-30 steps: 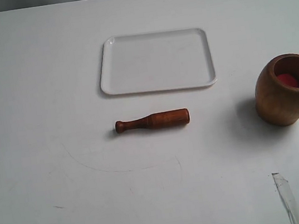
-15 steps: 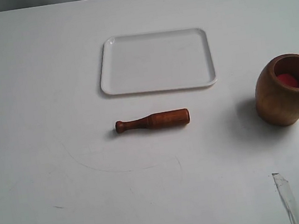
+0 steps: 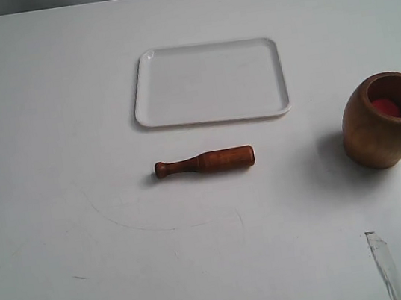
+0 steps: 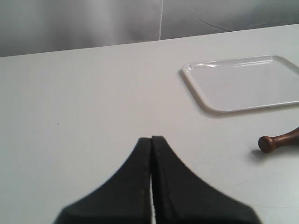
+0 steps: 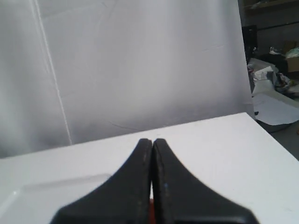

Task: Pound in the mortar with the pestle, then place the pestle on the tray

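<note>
The reddish-brown pestle (image 3: 204,163) lies flat on the white table, knob end to the left, just in front of the white tray (image 3: 208,82). The light-brown mortar (image 3: 388,119) stands upright at the right edge, a red object inside it. Neither arm shows in the exterior view. In the left wrist view my left gripper (image 4: 152,138) is shut and empty above bare table; the tray (image 4: 243,83) and the pestle's knob (image 4: 267,143) lie off to one side. My right gripper (image 5: 152,140) is shut; a sliver of red shows behind its jaws.
The table's far edge meets a grey curtain wall (image 5: 140,65). Faint scratch marks (image 3: 158,220) curve across the tabletop in front of the pestle. A strip of tape (image 3: 383,258) sits near the front right.
</note>
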You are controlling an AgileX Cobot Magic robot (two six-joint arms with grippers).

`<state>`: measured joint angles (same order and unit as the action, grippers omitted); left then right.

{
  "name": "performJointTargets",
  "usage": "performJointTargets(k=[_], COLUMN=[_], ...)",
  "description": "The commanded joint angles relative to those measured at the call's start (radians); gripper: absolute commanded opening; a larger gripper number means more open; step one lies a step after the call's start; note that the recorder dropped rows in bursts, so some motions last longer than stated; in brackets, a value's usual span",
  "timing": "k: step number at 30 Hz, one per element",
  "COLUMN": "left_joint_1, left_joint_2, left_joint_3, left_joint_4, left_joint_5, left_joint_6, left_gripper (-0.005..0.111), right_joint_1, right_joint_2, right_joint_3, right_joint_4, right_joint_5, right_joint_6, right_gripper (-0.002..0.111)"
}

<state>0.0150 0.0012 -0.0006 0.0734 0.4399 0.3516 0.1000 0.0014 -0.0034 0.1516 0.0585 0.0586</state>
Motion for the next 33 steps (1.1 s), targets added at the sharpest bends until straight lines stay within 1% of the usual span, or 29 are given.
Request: performJointTargets(k=[1,4,6,8,9,13,16,20,22,25,27,29,31,33], left_joint_1=[-0.008,-0.008,-0.008,-0.008,-0.008,-0.008,-0.008,-0.008,-0.008,-0.008,-0.008,-0.008,-0.008,-0.008], left_joint_2=[-0.001,-0.001,-0.001,-0.001,-0.001,-0.001,-0.001,-0.001,-0.001,-0.001,-0.001,-0.001,-0.001,-0.001], left_joint_3=[0.001,0.001,0.001,0.001,0.001,0.001,0.001,0.001,0.001,0.001,0.001,0.001,0.001,0.001], left_joint_4=[-0.007,-0.007,-0.007,-0.007,-0.007,-0.007,-0.007,-0.007,-0.007,-0.007,-0.007,-0.007,-0.007,-0.007], left_joint_5=[-0.003,-0.003,-0.003,-0.003,-0.003,-0.003,-0.003,-0.003,-0.003,-0.003,-0.003,-0.003,-0.003,-0.003], left_joint_6=[-0.008,-0.008,-0.008,-0.008,-0.008,-0.008,-0.008,-0.008,-0.008,-0.008,-0.008,-0.008,-0.008,-0.008], left_gripper=[0.000,0.000,0.000,0.000,0.000,0.000,0.000,0.000,0.000,0.000,0.000,0.000,0.000,0.000], right_joint_1=[-0.008,-0.008,-0.008,-0.008,-0.008,-0.008,-0.008,-0.007,0.001,0.042,0.085,0.128,0.176,0.221], right_joint_2=[-0.001,-0.001,-0.001,-0.001,-0.001,0.009,0.102,0.279,0.371,0.530,0.638,0.740,0.859,0.975], right_joint_3=[0.003,0.003,-0.008,-0.055,-0.102,-0.274,-0.443,-0.662,-0.765,-0.889,-0.959,-1.030,-1.102,-1.175], right_joint_4=[0.176,0.322,0.315,0.237,0.159,-0.019,-0.139,-0.231,-0.225,-0.074,0.088,0.292,0.453,0.526], right_joint_5=[-0.119,-0.212,-0.266,-0.287,-0.294,-0.292,-0.194,0.033,0.144,0.279,0.368,0.475,0.600,0.707], right_joint_6=[0.005,0.010,0.010,0.010,0.010,0.040,0.065,0.064,-0.017,-0.249,-0.455,-0.698,-0.876,-0.979], right_gripper=[0.000,0.000,0.000,0.000,0.000,0.000,0.000,0.000,0.000,0.000,0.000,0.000,0.000,0.000])
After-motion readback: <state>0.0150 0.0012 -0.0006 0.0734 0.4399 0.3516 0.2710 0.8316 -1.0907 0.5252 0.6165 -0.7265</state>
